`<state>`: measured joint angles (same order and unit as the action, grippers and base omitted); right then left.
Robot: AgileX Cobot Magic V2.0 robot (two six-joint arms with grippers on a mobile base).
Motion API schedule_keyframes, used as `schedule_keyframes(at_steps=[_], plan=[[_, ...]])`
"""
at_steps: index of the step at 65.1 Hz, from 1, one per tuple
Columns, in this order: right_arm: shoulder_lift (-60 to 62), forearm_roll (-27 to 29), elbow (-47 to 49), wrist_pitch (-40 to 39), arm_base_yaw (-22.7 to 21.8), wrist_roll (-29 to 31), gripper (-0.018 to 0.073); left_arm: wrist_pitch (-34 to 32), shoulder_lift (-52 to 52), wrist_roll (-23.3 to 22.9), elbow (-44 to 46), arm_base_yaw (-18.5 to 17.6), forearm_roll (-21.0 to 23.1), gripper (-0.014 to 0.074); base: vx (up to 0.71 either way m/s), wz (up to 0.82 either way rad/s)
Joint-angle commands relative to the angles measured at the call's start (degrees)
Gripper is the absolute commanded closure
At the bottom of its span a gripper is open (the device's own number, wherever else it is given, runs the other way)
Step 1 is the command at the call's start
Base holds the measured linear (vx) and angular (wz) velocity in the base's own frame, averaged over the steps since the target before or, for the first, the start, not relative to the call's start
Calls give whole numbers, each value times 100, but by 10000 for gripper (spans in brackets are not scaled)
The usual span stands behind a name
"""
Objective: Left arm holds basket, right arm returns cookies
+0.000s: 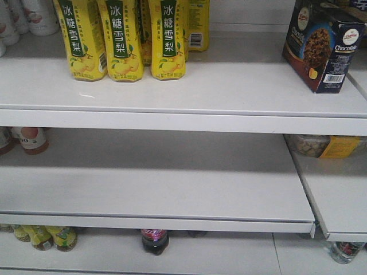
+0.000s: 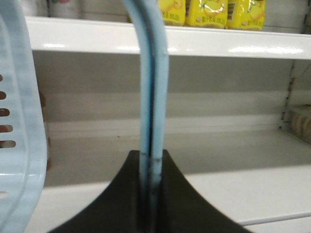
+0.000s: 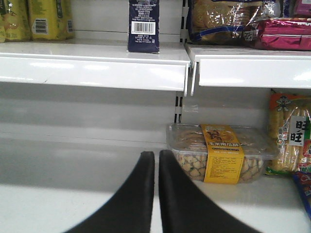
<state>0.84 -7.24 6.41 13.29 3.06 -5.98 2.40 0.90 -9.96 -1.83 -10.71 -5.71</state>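
We note the cookies (image 1: 322, 46), a navy "Chocofello" box (barcode on its side), upright on the top shelf (image 1: 172, 94), right of the yellow bottles (image 1: 123, 37). Left gripper (image 2: 151, 194) clamps the blue basket (image 2: 19, 126) handle. Right gripper (image 3: 156, 194) is closed, empty. Below the shelf: a yellow-labelled clear tub (image 3: 218, 153).

a shop aisle — white metal shelves (image 1: 172, 120) in tiers, stocked with retail goods: a row of identical yellow drink bottles (image 1: 123, 37), a barcoded cookie box (image 1: 324, 46), bagged snacks (image 3: 233, 19), a clear tub of biscuits with a yellow label (image 3: 218, 153) — and a light blue shopping basket (image 2: 19, 121).
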Motion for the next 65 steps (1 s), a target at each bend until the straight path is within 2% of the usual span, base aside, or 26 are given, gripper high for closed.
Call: schedule_keyframes(at_steps=[1, 13, 30, 65], plan=[[-134, -38, 154, -446, -24, -12, 567, -533, -105, 62, 156, 147, -242, 596, 0, 0], [-134, -38, 154, -446, -24, -12, 566, -200, -244, -84, 156, 405, -216, 596, 0, 0], [-134, -38, 154, -446, -24, -12, 566, -179, -244, -194, 156, 735, -216, 596, 0, 0], [-134, -38, 154, -446, -24, -12, 566, -173, -239, -188, 156, 766, -215, 596, 0, 0]])
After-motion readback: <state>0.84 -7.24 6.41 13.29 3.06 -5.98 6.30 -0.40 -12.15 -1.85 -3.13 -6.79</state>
